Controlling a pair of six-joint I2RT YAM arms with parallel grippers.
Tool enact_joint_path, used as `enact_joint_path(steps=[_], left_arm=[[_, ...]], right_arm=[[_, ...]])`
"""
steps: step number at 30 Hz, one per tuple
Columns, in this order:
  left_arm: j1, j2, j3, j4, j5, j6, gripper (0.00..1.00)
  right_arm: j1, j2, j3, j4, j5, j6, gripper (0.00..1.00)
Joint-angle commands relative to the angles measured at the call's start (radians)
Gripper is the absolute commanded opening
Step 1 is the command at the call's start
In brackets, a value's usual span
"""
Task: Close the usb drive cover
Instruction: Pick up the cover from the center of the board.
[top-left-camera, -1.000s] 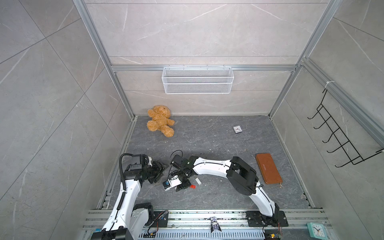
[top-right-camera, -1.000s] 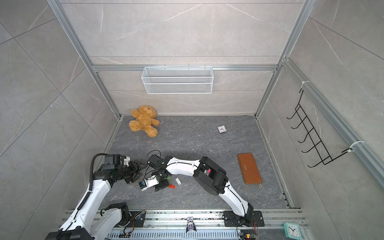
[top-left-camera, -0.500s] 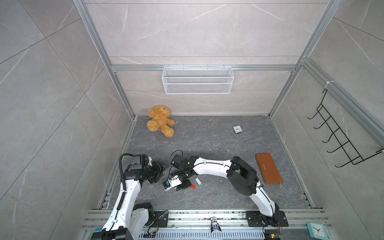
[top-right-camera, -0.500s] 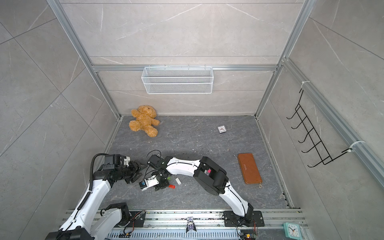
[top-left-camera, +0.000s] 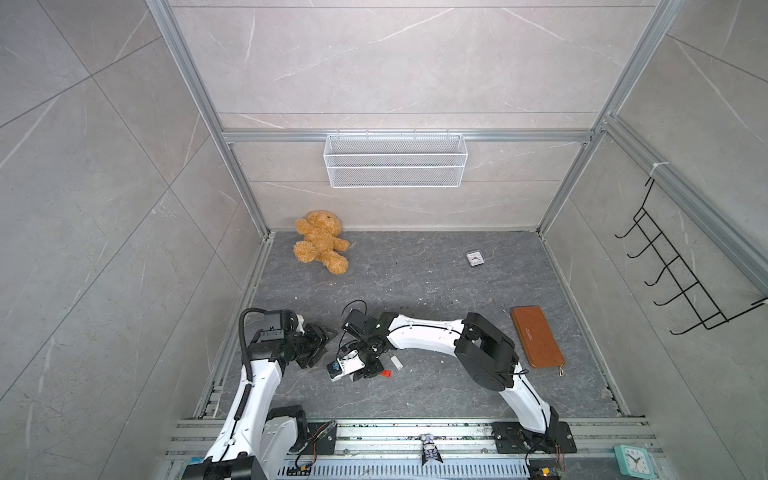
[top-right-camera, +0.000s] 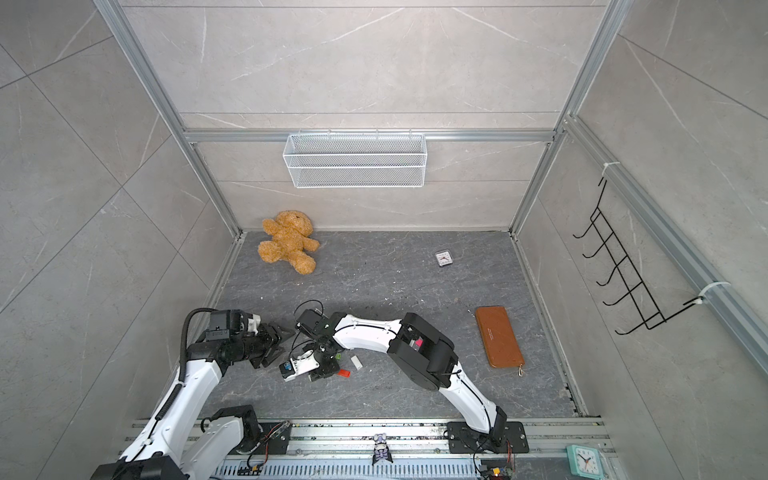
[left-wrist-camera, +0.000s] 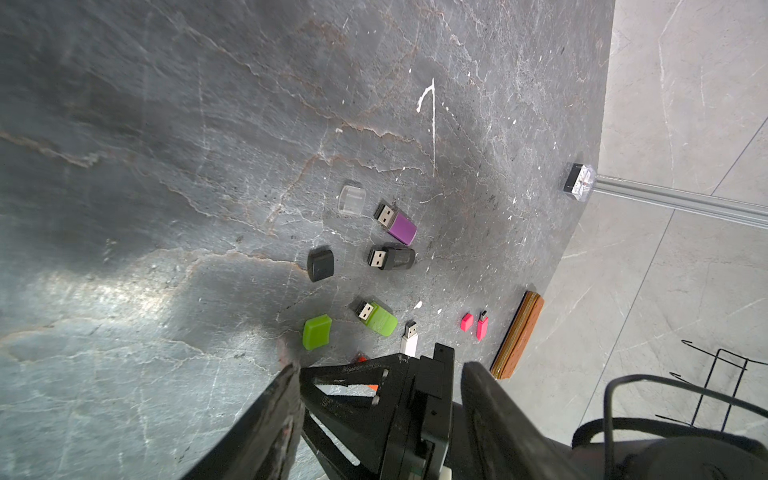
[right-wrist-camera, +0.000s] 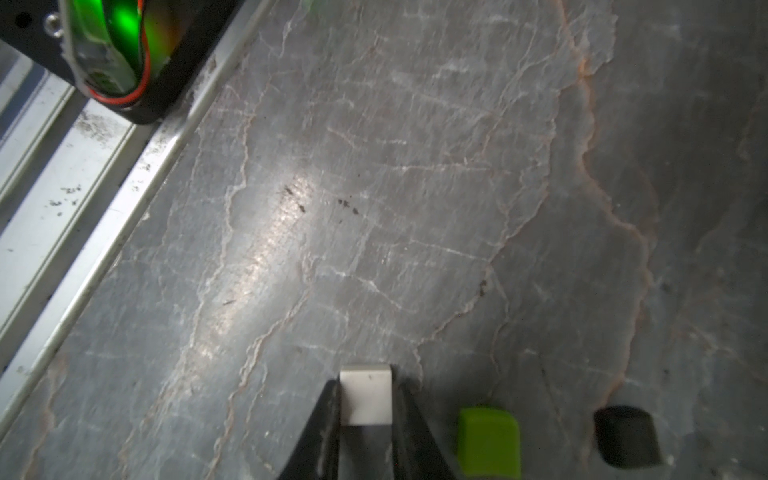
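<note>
**Right gripper** (right-wrist-camera: 365, 388): The jaws are seen drawn in against two opposite sides of a white cap (right-wrist-camera: 365, 401), which appears to rest on the table (right-wrist-camera: 374, 208). The cap is judged gripped but not yet lifted. The hold is taken across the cap's width, low at the surface, so that one end projects beyond the fingertips. This is judged to leave that end free for fitting, though which end is the open one cannot be told.

**Adjacent items:** A green cap (right-wrist-camera: 488, 440) is noted just beside the held cap, and a black cap (right-wrist-camera: 625, 434) beyond it. Neither is touched.

**Task object:** In the left wrist view the white usb drive (left-wrist-camera: 410, 344) is found lying flat with its metal plug bare, close to the right gripper. It is judged the mate of the held cap. A green drive (left-wrist-camera: 376, 318), a black drive (left-wrist-camera: 390, 257) and a purple drive (left-wrist-camera: 401, 226) are likewise uncovered. Each has a cover lying apart from it, a clear cap (left-wrist-camera: 352, 199) being near the purple one.

**Left gripper** (top-left-camera: 325, 345): The jaws stand well apart and nothing is held. It is positioned near the group and facing it, judged ready to steady the drive body.

**Progress:** The cover is not yet closed. Lifting the cap and aligning it with the plug is judged the next requirement.
</note>
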Motion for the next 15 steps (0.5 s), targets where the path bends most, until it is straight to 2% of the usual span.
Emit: enact_joint_path(steps=[1, 8, 15], left_arm=[[0.005, -0.015, 0.000, 0.007, 0.031, 0.014, 0.64], [0.005, -0.019, -0.009, 0.026, 0.073, 0.010, 0.64], [0.004, -0.035, -0.070, 0.178, 0.254, -0.036, 0.58]], right_arm=[[-0.002, -0.009, -0.048, -0.059, 0.042, 0.021, 0.22], [-0.025, -0.146, -0.160, 0.153, -0.060, 0.173, 0.18], [-0.114, -0.323, -0.381, 0.423, -0.148, 0.348, 0.18]])
